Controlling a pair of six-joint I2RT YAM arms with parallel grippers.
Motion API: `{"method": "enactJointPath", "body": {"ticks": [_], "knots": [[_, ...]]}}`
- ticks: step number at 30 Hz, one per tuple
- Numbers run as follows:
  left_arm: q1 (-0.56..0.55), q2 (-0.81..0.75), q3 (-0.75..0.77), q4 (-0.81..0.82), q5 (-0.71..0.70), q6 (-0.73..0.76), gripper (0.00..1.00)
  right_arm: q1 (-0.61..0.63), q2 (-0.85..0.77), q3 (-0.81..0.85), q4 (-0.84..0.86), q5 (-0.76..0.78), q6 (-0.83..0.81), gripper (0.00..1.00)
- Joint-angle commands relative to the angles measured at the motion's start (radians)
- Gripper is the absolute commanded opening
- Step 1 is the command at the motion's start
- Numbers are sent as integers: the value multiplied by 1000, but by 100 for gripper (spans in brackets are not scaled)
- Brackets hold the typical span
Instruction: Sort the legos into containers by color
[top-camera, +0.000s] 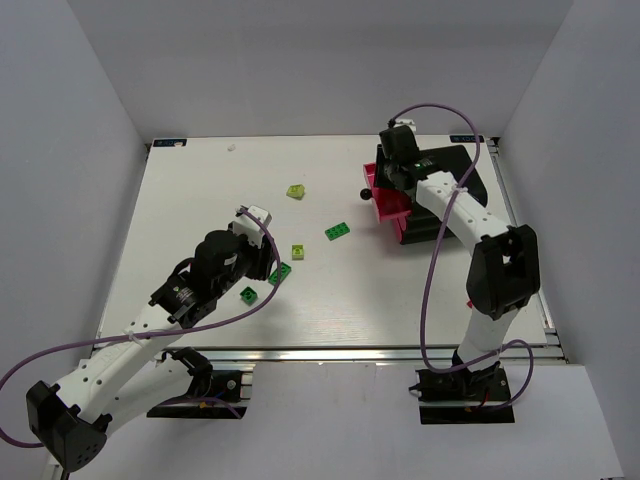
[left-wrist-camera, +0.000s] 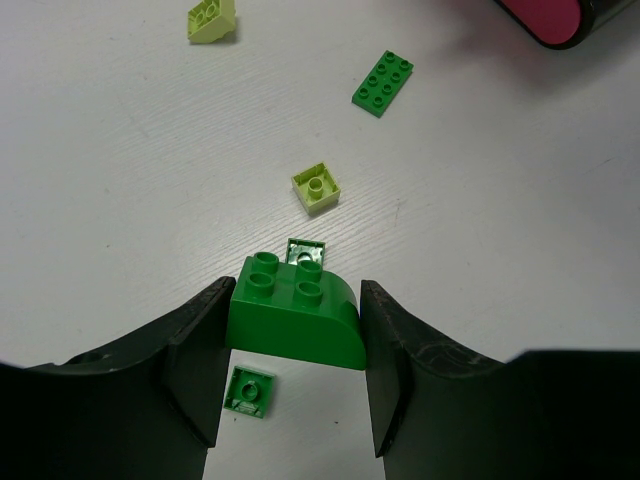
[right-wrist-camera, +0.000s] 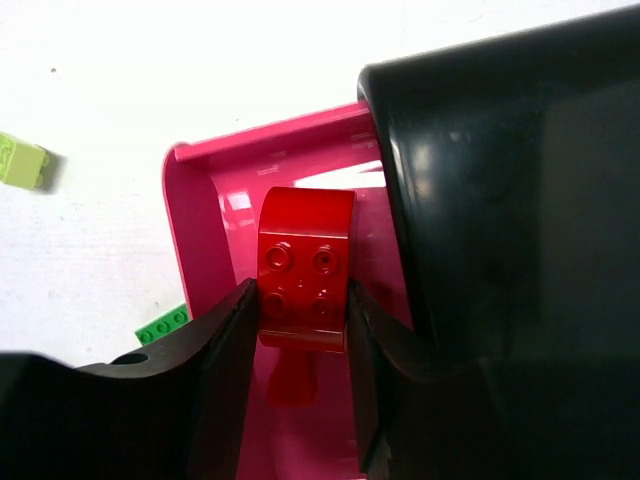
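A green curved-top brick (left-wrist-camera: 295, 318) is clamped between the left jaws, at the table's (top-camera: 200, 180) near left. A small green square brick (left-wrist-camera: 250, 390) is seen on the table just under the jaws. A second small green brick (left-wrist-camera: 306, 248) is half hidden behind the held one. Farther out, a lime square brick (left-wrist-camera: 317, 188) is seen alone, then a flat green plate (left-wrist-camera: 383, 83) and a far lime brick (left-wrist-camera: 212, 20), all well apart. At the far right, a red brick (right-wrist-camera: 303, 270) is gripped on both sides by the right jaws over the pulled-out magenta drawer (right-wrist-camera: 195, 230) of the black containers (right-wrist-camera: 500, 180). A round knob (top-camera: 366, 194) is seen at the drawer front.
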Motion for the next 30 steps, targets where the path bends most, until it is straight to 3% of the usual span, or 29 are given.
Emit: {"method": "enactJointPath", "body": {"ticks": [1, 7, 17, 30], "knots": [[3, -22, -8, 14, 10, 2, 18, -2, -105, -69, 114, 17, -74, 12], [3, -19, -8, 14, 15, 2, 18, 6, -142, -73, 188, 34, -241, 6], [3, -16, -10, 13, 9, 1, 18, 47, -38, 25, 151, 75, -442, 5], [3, -24, -8, 14, 12, 2, 18, 164, 28, 0, 286, 353, -732, 9]]}}
